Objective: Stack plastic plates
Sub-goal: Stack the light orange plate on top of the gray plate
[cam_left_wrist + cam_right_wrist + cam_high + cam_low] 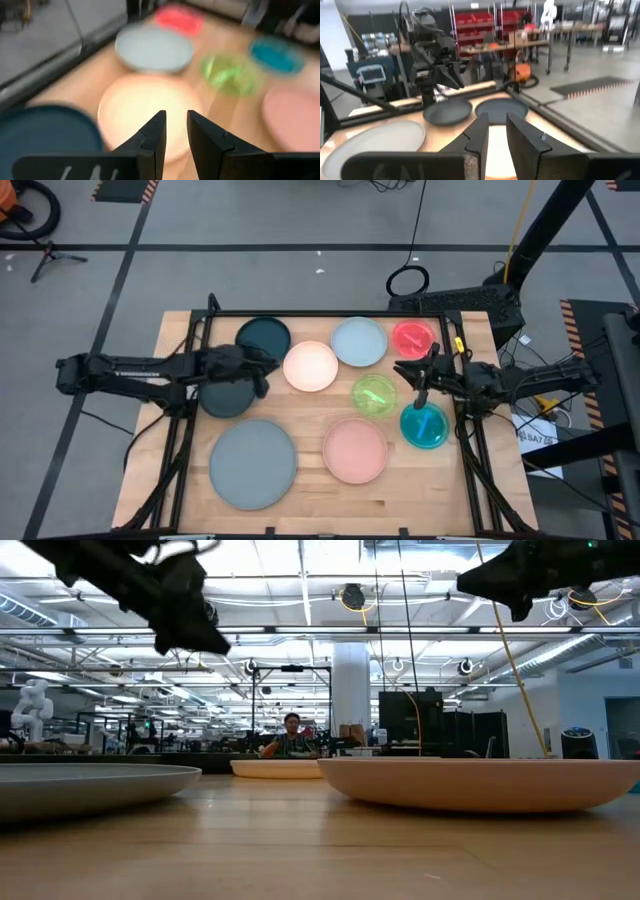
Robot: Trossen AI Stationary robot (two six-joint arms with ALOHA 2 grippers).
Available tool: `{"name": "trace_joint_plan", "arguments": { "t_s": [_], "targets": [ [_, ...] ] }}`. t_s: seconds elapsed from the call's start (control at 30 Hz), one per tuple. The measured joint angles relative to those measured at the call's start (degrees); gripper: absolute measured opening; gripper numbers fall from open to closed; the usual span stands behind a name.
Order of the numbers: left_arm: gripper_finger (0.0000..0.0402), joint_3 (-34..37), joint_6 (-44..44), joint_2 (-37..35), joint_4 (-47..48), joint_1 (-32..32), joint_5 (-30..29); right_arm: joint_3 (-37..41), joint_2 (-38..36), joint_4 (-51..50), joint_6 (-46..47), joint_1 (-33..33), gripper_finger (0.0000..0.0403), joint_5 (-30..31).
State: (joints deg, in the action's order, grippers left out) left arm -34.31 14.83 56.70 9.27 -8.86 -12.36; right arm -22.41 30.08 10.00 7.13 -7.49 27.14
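Overhead, nine plates are seen spread singly over the wooden table (180, 470), none stacked. The left gripper (268, 360) is held between the dark teal plate (263, 336) and the charcoal plate (228, 396), its tip just beside the cream plate (310, 366). The right gripper (408, 372) is held near the green plate (374, 394), with the red plate (413, 337) on its far side and the teal plate (425, 426) on its near side. The light blue plate (359, 341), salmon plate (355, 450) and large grey plate (252, 463) lie apart from both.

Low view: both arms are seen lifted above the table; the grey plate (90, 783) and salmon plate (480, 783) rest flat in front.

Left wrist view: the left gripper (175, 129) is seen with fingers narrowly parted and nothing between them, the cream plate (145, 107) directly beyond.

Right wrist view: the right gripper (496, 131) is likewise slightly parted and unloaded; the charcoal plate (447, 111) and dark teal plate (502, 109) lie beyond, below the left arm.
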Motion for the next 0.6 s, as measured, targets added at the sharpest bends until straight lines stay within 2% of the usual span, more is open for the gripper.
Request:
{"name": "trace_joint_plan", "arguments": {
  "t_s": [0.1,0.2,0.37,0.6],
  "targets": [
    [0.0083,-1.3,-1.9,5.1,3.0,0.0,0.1,-1.6,1.8,-2.2,1.3,0.0,0.0061,-0.1],
    [0.0083,-1.8,-3.2,9.2,2.2,0.0,1.0,-1.6,3.0,-1.7,1.2,0.0,0.0061,-0.1],
    [0.0083,-1.9,-9.1,14.6,-3.2,0.0,9.3,-1.6,3.3,-1.0,-1.4,0.0,0.0061,0.3],
    [0.0083,-1.9,-11.1,16.3,-6.9,1.4,11.3,-3.2,3.4,-0.1,-3.5,0.5,0.0061,7.6]
  ]
}}
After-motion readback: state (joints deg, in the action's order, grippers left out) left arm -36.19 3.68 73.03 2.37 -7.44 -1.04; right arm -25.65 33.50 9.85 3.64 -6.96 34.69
